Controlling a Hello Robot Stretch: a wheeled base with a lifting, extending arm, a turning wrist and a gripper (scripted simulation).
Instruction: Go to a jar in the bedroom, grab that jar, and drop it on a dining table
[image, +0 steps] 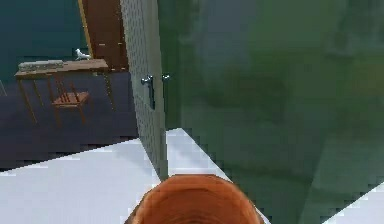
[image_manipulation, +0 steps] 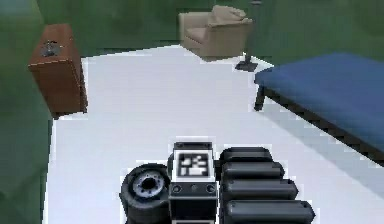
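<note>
In the forward view, nearest at six o'clock, an orange-brown dome bulges up from the bottom edge. Whether it is the jar cannot be told. Past it lies white floor, then at twelve a door seen almost edge-on, with a silver handle. A green wall runs from one to four. Through the doorway, at ten, stands a wooden surface with small things on top and a chair against it.

In the arm side view, the arm sits at six, with a white marker on it and a dark round body like a wheel at seven. The claw's fingers cannot be made out, so I cannot tell its state or whether it holds anything. Farther out, a blue bed lies at three and a brown cabinet stands at nine with a small thing on top. Farthest, at twelve, is a beige armchair, with a dark lamp foot near it at one.
</note>
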